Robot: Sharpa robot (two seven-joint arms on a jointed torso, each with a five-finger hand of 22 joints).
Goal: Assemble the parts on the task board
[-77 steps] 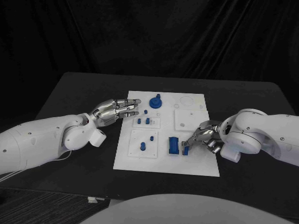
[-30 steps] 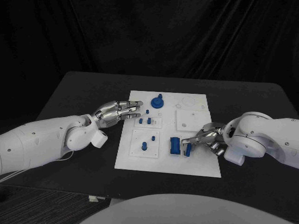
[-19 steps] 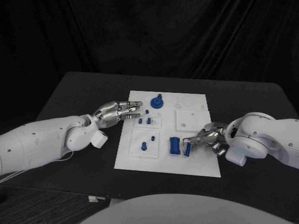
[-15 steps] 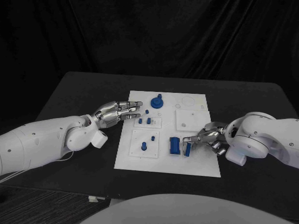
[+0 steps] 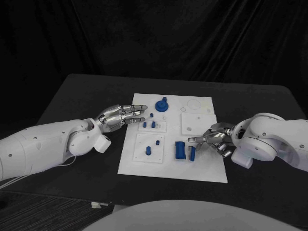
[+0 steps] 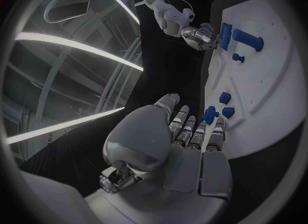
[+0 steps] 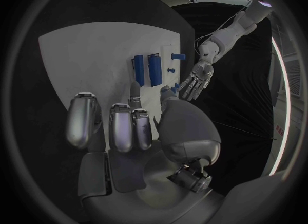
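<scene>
Two blue parts, a broad block (image 5: 179, 150) and a thinner bar (image 5: 192, 153), lie side by side toward five o'clock on the task board (image 5: 202, 173). Just beside the bar at three o'clock sits the right hand (image 5: 216, 139); its fingers are loosely curled with nothing held, and whether a fingertip touches the bar I cannot tell. At nine o'clock the left hand (image 5: 121, 116) hovers above the board's edge, fingers extended and apart, empty. Small blue pegs (image 5: 148, 125) stand just beside its fingertips, and a round blue part (image 5: 161, 105) stands at twelve o'clock.
</scene>
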